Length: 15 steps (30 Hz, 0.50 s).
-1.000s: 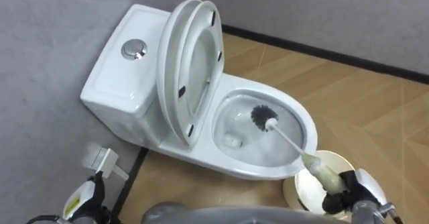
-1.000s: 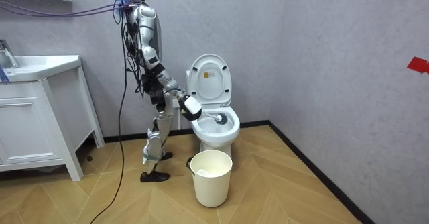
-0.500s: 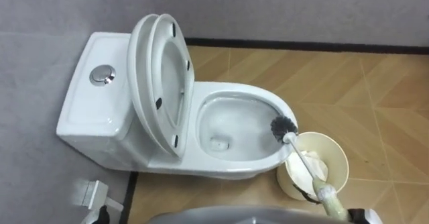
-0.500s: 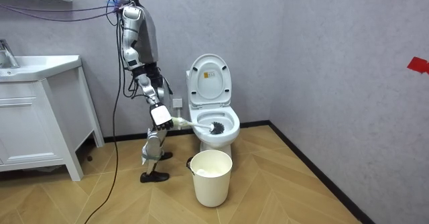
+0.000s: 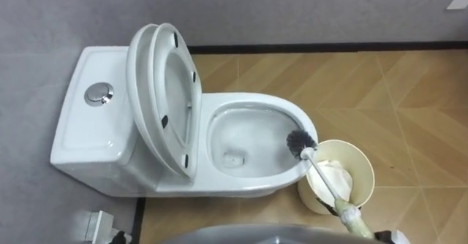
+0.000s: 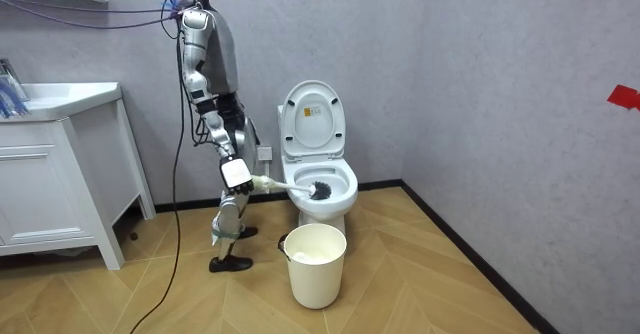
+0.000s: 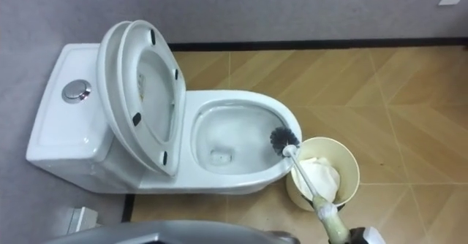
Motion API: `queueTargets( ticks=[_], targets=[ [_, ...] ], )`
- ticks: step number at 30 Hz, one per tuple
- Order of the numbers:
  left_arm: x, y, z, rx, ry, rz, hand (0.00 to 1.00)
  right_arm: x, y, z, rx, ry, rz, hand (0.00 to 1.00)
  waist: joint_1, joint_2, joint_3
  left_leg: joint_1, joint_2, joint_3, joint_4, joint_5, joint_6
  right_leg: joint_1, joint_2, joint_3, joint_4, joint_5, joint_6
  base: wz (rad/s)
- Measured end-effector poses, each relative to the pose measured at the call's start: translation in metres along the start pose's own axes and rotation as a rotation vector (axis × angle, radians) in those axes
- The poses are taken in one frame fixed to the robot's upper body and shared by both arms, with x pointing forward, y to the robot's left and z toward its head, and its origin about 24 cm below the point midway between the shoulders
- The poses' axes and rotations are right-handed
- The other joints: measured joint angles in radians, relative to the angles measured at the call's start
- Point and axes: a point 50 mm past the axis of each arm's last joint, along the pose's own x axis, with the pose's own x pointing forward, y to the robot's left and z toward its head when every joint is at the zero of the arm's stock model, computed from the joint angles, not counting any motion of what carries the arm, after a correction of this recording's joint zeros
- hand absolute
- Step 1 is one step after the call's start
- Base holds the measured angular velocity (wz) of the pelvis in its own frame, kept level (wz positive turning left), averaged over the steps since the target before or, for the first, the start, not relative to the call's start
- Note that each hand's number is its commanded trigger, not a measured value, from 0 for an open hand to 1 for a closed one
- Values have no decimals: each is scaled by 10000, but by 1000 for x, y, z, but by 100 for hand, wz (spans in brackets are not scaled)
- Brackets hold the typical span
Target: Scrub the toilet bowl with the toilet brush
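A white toilet (image 5: 252, 100) stands against the grey wall with its seat and lid (image 5: 156, 90) raised. The toilet brush (image 5: 300, 143) has a dark bristle head that rests at the bowl's near right rim. Its thin white shaft runs down to a pale handle (image 5: 349, 216) at the lower right. My right hand (image 6: 236, 173) is shut on that handle; in the right eye view just its edge (image 7: 357, 236) shows at the bottom. In the room view I stand upright at the room view's left of the toilet, holding the brush (image 6: 321, 188) out over the bowl.
A cream waste bin (image 5: 363, 166) with white lining stands on the wood floor right beside the bowl, under the brush shaft. The tank (image 5: 77, 127) with its chrome flush button (image 5: 98, 93) sits by the wall. A white sink cabinet (image 6: 50, 179) stands at the room view's left.
The brush head has come out of the bowl's middle to its near right rim. In the room view I have straightened up from a bend, and the eye view has shifted with my head.
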Motion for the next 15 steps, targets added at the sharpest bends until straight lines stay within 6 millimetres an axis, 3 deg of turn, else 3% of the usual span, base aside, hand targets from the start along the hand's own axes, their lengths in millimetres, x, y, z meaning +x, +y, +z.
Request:
queueTargets(
  ticks=[8, 15],
  targets=[
    [-1, -2, -3, -143, 120, -111, 0, 0, -1, 4, 237, -75, -55, 100, 44, 51, 41, 129, 20, 120, -290, -11, -5, -68, 71, 206, 1, 7, 18, -6],
    [1, 1, 6, -314, -276, -51, 0, 5, -19, 28, 592, -1053, -1364, 100, -11, 23, 23, -29, 45, 237, -294, -9, -11, -303, 85, 258, -14, 69, -14, -8]
  ],
)
